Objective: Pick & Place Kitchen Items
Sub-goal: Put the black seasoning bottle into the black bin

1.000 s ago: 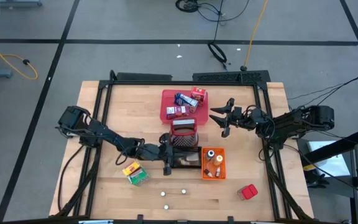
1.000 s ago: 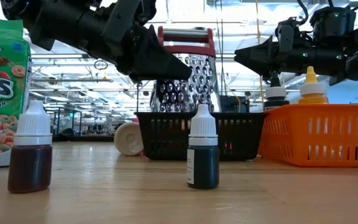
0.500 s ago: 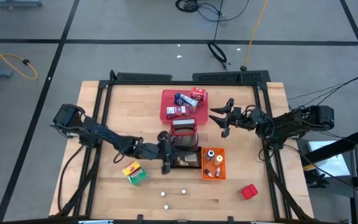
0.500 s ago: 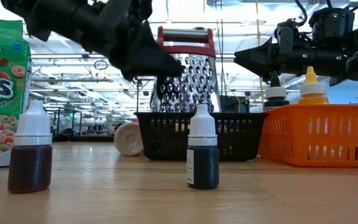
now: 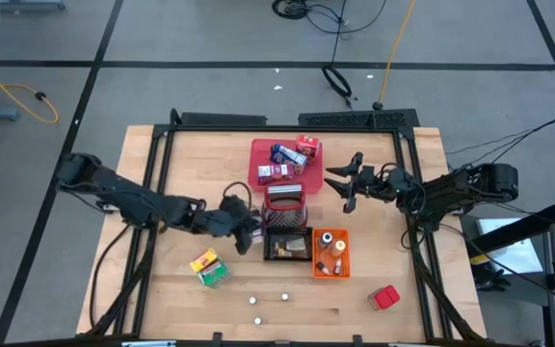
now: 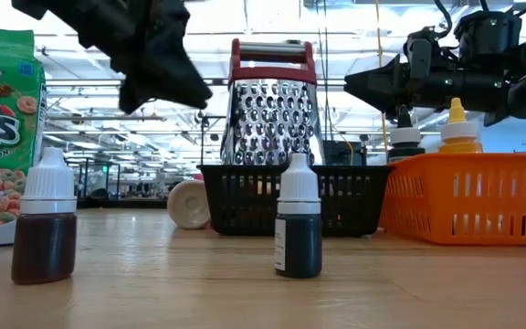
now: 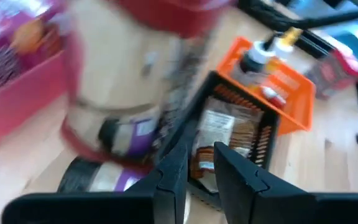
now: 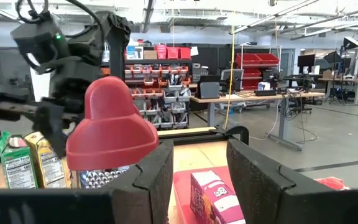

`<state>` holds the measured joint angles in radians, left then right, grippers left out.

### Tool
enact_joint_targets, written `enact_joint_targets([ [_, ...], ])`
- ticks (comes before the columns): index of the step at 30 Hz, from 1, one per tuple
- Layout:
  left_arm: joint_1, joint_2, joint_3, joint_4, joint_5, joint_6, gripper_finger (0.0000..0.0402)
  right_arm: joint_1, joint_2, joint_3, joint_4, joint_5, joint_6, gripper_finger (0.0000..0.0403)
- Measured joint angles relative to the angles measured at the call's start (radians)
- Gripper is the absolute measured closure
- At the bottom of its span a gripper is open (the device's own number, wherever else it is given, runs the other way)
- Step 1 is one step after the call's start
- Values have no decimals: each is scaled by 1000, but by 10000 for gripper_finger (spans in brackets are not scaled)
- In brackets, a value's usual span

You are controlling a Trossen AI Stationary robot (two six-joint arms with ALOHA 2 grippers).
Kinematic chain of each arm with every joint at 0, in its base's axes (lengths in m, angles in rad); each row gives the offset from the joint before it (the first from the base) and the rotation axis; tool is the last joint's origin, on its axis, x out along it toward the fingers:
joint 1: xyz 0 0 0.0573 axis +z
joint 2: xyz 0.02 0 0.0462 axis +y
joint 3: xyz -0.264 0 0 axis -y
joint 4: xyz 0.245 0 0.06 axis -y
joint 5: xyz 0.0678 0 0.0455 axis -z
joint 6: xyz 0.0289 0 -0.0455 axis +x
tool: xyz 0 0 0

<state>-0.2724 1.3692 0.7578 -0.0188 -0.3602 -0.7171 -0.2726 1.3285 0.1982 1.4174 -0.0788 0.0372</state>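
My left gripper (image 5: 244, 229) (image 7: 201, 169) hovers just left of the black wire basket (image 5: 287, 238), its fingers a narrow gap apart with nothing between them. In the basket lie brown pouches (image 7: 219, 134) and a red-handled grater (image 5: 285, 198) stands upright behind it. Boxes (image 5: 292, 154) sit on the red tray (image 5: 261, 178). Small bottles (image 5: 329, 253) stand in the orange bin (image 5: 343, 236). On the table rest a yellow-green box (image 5: 210, 268), a red box (image 5: 383, 297), and three small dark bottles with white caps. My right gripper (image 5: 345, 183) (image 8: 197, 180) waits open right of the tray.
A green cereal pack (image 6: 3, 119) and a brown bottle (image 6: 46, 228) stand near the low camera. A black metal frame (image 5: 287, 120) runs around the tabletop. Bare wood lies between the basket and the table's near edge, and at the far left.
My left gripper has drawn back from the basket's near left corner, going up and toward the table's left edge, and its wrist has rolled. The items in the basket have stayed put.
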Motion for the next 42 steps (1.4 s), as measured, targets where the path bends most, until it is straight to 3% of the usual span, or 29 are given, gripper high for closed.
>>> enact_joint_targets([
  [8, 123, -29, -1, -212, 127, -260, 323, 0, 0, 0, 7, 0, 0, 261],
  [14, 203, -9, -1, -209, 303, -260, 323, 0, 0, 0, 7, 0, 0, 261],
  [27, 267, -9, 0, -220, 319, -179, 317, 0, 0, 0, 7, 0, 0, 261],
  [32, 275, -9, 0, -241, 326, -187, 278, 0, 0, 0, 6, 0, 0, 261],
  [42, 279, -9, 0, -242, 325, -356, 172, 0, 0, 0, 6, 0, 0, 261],
])
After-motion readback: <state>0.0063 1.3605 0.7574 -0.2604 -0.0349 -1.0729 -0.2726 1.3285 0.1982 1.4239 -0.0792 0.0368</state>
